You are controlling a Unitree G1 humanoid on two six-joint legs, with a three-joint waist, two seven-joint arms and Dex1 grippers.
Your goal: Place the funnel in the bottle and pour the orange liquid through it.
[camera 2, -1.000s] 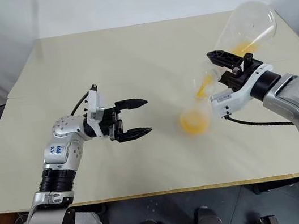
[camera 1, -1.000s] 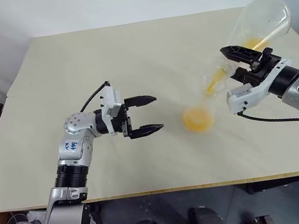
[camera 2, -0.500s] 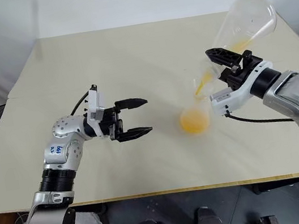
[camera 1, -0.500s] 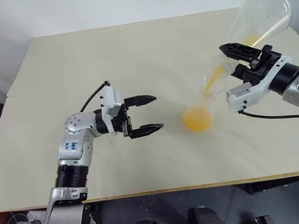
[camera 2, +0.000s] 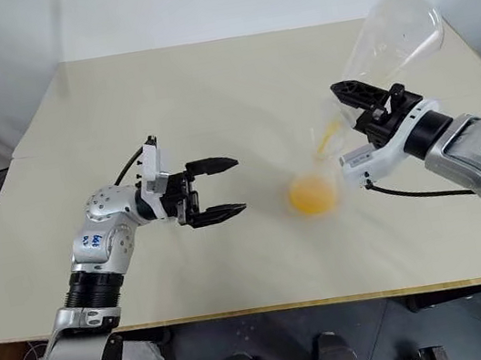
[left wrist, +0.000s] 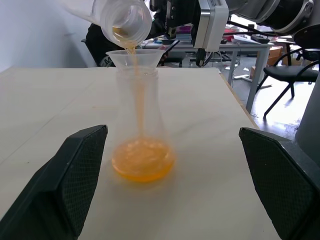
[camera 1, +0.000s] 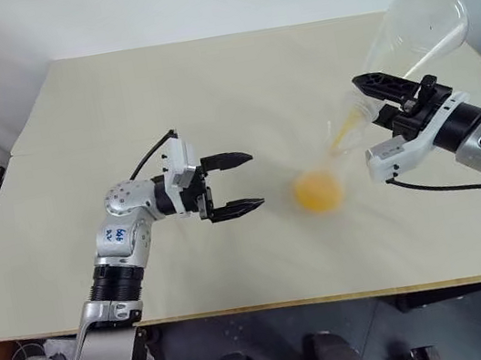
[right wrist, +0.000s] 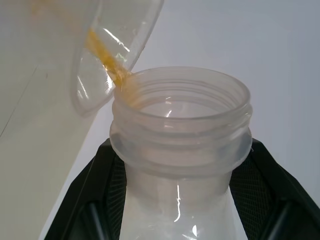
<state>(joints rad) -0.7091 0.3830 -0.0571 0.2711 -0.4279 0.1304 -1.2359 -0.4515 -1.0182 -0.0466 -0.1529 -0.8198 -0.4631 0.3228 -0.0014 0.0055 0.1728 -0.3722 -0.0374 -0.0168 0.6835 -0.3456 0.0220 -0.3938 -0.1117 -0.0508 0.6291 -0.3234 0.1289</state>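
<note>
The right gripper clamps the neck of a tilted clear flask at two o'clock, trickling orange liquid through the funnel into the bottle standing at table centre. At nine o'clock of the bottle, the left gripper holds its fingers spread wide, empty.

The bottle, a clear conical flask, stood upright on the pale worktop, its wide round base holding a pool of orange liquid. A clear funnel sat in its neck. Above it a second clear flask was tipped steeply, wide base up and mouth down, its neck clamped in the right hand. A thin orange stream ran from its mouth through the funnel and down inside the bottle.
</note>
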